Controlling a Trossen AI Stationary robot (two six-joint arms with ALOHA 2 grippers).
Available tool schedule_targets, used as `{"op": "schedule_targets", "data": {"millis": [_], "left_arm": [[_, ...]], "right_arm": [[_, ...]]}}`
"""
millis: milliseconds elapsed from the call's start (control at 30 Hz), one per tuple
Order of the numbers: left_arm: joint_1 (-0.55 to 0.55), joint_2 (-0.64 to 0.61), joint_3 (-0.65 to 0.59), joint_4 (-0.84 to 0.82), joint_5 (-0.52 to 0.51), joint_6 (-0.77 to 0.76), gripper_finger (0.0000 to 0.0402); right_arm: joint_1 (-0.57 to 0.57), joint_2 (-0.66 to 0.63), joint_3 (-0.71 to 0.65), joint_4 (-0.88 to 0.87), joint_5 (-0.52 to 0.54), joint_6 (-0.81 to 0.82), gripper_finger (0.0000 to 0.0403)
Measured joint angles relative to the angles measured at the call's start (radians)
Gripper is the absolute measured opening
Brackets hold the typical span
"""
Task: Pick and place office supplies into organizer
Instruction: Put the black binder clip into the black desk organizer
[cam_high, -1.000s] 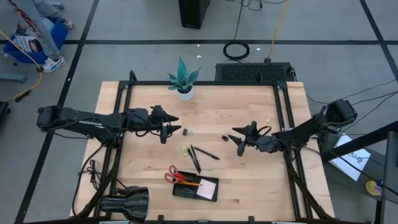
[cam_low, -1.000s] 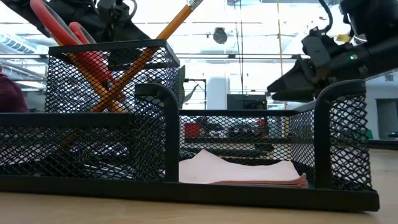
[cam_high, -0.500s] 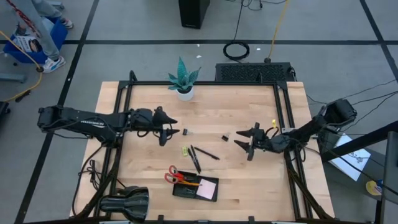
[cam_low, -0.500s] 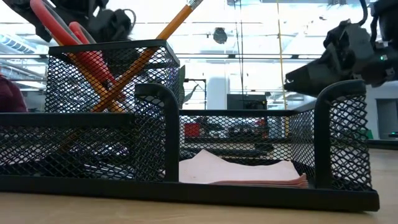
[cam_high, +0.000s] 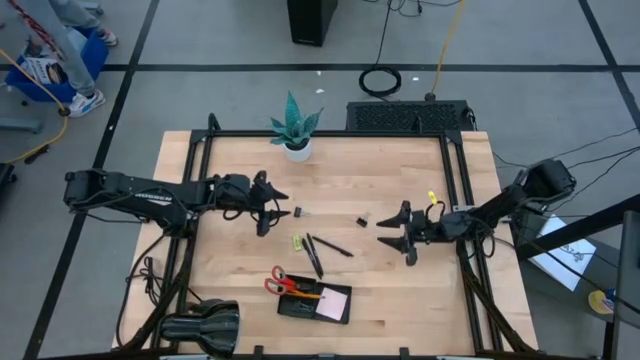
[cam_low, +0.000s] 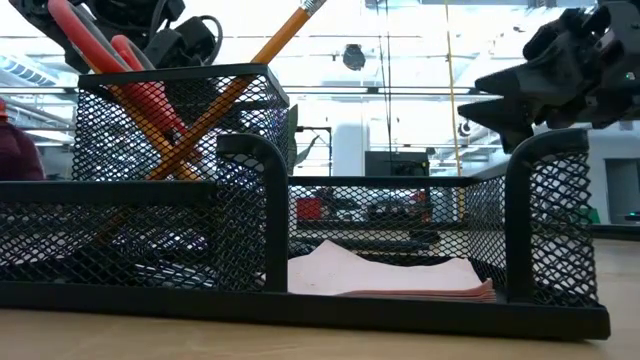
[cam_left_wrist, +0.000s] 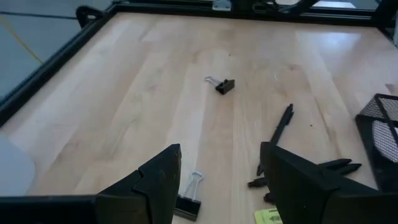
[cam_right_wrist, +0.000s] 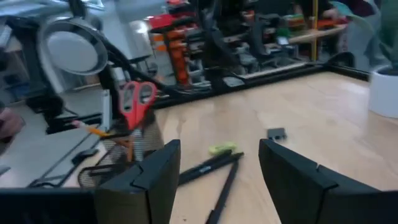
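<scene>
The left gripper (cam_left_wrist: 217, 186) is hanging half open and empty, one binder clip (cam_left_wrist: 188, 198) lying just below its jaws; closing off-centre could flick it away. A second clip (cam_left_wrist: 222, 85) and three pens (cam_high: 322, 250) are waiting ahead. The right gripper (cam_right_wrist: 217, 180) is standing half open, empty. The organizer (cam_high: 315, 303) is holding scissors (cam_high: 279, 282) and one note pad (cam_low: 385, 272)

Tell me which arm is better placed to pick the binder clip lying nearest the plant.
Left. The left gripper is open beside that binder clip; the right gripper is farther, nearer the other clip.

Grey tiled floor (cam_high: 200, 40) — dark seams, bright windows (cam_low: 400, 50) behind
</scene>
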Motion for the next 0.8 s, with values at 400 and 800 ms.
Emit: {"op": "schedule_targets", "data": {"millis": [400,800], "left_arm": [[0.002,0.000,0.000,0.000,0.007,0.062,0.0225],[-0.006,-0.007,-0.001,-0.073,-0.019,0.179,0.0225]], "right_arm": [[-0.006,-0.204,0.000,-0.163,0.103,-0.051,0.0212],[-0.006,-0.216,-0.001,-0.178,0.109,-0.050,0.0212]]}}
